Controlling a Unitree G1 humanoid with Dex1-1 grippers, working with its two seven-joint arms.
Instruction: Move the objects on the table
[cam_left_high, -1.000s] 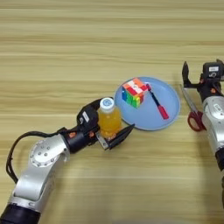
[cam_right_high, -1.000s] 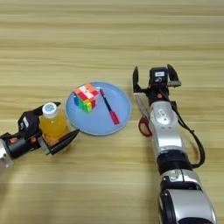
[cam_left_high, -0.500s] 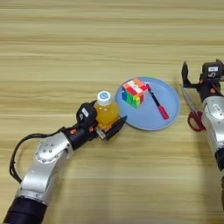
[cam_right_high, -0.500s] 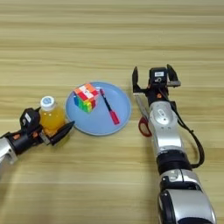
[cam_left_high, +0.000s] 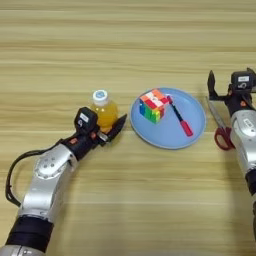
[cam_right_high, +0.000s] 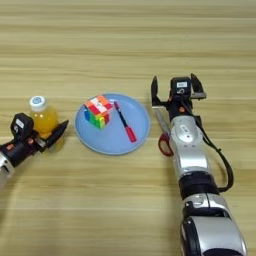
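The wide light wooden bench (cam_left_high: 125, 45) with horizontal plank grain is carrying everything in sight. The left gripper (cam_left_high: 102, 129) is sitting left of centre with its two black fingers closed around the lower part of the small orange-juice bottle with a white cap (cam_left_high: 102, 109), which is standing upright on the bench. Just to the bottle's right, apart from it, a round light-blue plate (cam_left_high: 165, 137) is lying flat. The multicoloured puzzle cube (cam_left_high: 153, 105) is resting on the plate's left half, and the thin red-and-black pen (cam_left_high: 179, 117) is lying beside it on the plate, slanting from upper left to lower right. The right gripper (cam_right_high: 176, 91) is hovering above the bench to the right of the plate, its black fingers spread wide and holding nothing. A pair of red-handled scissors (cam_right_high: 163, 133) is lying on the bench between the plate's edge and the right arm, blades pointing away from the robot.
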